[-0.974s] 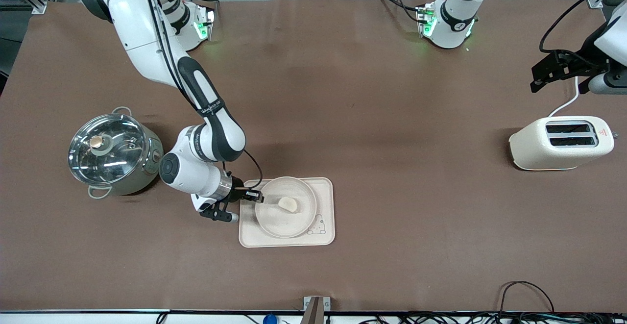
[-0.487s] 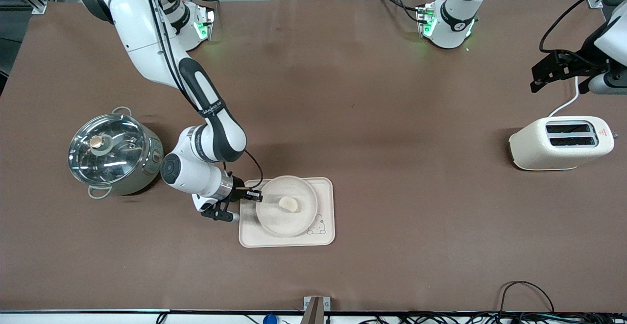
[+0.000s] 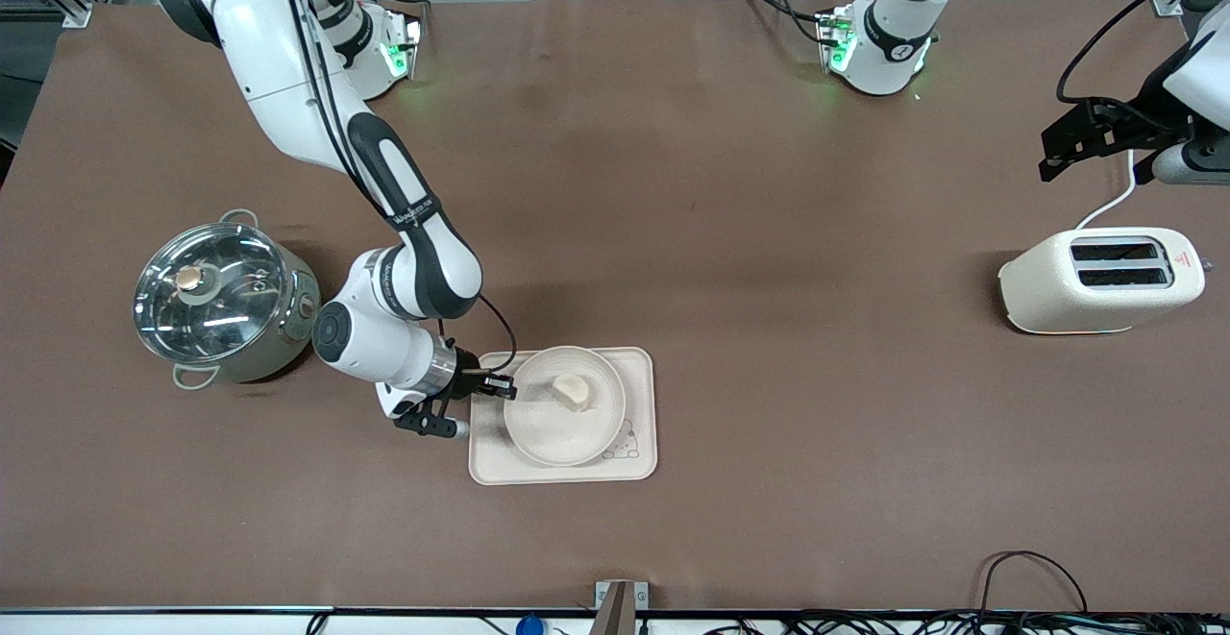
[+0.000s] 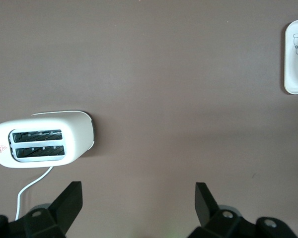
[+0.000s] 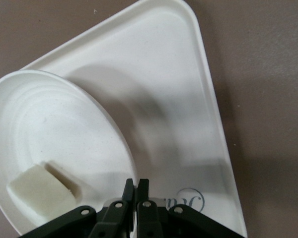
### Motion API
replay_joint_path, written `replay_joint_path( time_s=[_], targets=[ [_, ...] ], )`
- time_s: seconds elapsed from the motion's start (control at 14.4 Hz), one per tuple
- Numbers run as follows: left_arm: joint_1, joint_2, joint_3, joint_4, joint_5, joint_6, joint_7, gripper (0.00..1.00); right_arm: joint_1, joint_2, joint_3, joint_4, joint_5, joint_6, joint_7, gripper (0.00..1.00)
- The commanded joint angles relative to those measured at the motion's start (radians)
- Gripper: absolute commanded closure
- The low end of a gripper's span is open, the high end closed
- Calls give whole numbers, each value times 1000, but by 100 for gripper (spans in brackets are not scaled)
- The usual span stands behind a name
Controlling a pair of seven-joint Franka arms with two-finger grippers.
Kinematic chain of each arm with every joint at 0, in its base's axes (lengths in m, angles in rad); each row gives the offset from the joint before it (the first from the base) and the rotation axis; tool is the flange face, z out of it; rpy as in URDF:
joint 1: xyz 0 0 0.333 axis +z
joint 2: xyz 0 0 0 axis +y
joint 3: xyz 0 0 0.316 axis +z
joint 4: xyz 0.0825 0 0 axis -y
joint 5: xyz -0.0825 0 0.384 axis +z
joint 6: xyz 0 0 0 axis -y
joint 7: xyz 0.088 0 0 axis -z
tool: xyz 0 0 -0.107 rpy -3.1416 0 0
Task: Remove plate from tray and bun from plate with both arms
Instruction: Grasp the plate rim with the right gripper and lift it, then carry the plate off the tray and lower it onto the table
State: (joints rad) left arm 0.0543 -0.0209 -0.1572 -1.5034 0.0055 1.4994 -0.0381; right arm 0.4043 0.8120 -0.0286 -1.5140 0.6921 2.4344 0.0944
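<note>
The right gripper (image 5: 136, 186) has its fingers pressed together on the rim of the plate (image 5: 64, 144), which it holds tilted over the tray (image 5: 188, 124). The bun (image 5: 39, 191) lies in the plate, near its middle.

The left gripper (image 4: 139, 198) has its fingers wide apart and holds nothing; this arm waits above the table near the toaster (image 4: 42, 139).

Only the front view shows the pot (image 3: 226, 299), beside the right arm.
</note>
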Motion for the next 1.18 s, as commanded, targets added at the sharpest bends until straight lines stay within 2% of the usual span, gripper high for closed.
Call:
replay_joint_path(
  time_s=[0.0,0.14,0.49,0.7,0.9,1.11],
  targets=[
    [6,9,-4,20,-7,1,-11,0,-28,-10,27,3,38,-67,-25,100],
    [6,9,-4,20,-7,1,-11,0,-31,-60,26,-59,41,-126,-39,100],
    [9,9,4,29,-9,1,-8,0,-19,-288,26,-358,41,-117,-55,100],
    [7,15,4,29,-7,12,-8,0,-18,-414,26,-524,41,-106,-136,100],
    [7,15,4,29,-10,12,-8,0,45,-490,27,-705,41,39,-163,100],
    [7,13,5,29,-10,12,-6,0,113,-490,29,-797,58,171,-162,100]
  ],
)
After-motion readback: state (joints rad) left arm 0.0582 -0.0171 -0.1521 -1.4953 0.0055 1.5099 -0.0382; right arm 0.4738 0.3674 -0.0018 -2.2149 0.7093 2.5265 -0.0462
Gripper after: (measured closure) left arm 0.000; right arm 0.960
